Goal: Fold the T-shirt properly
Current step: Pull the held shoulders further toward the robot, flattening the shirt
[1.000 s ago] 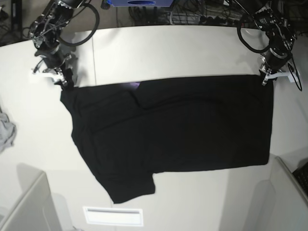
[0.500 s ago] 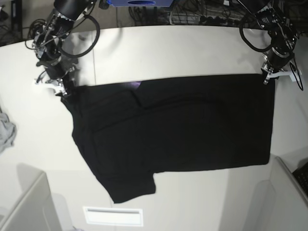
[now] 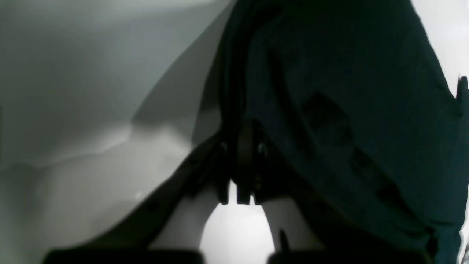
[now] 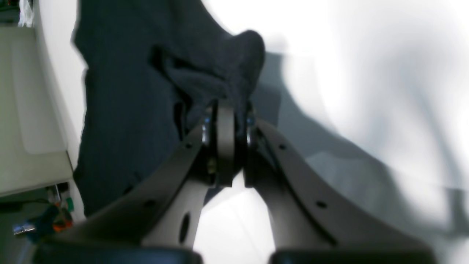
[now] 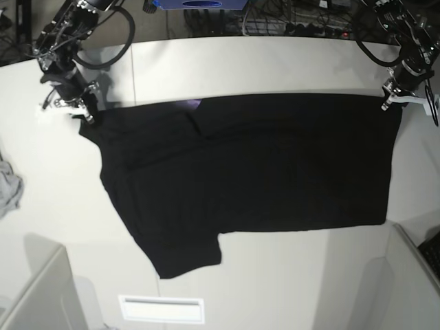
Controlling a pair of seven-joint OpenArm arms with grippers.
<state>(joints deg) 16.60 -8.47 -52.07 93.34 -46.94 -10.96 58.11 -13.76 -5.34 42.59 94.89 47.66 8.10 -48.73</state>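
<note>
While the T-shirt lies spread plain side up across the white table, you've got both far corners pinched: the right gripper is clamped on bunched black fabric at one end, and the left gripper is closed on the hem at the other. A grey cloth sits off at the table's edge.

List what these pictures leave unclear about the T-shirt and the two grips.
- T-shirt print: base view shows only a purple sliver at the far edge; the fabric covers the rest.
- Left gripper: left wrist view is dark and blurred; fabric between the tips is not distinguishable.
- Right gripper: blurred, but fabric bunches between its fingers.
</note>
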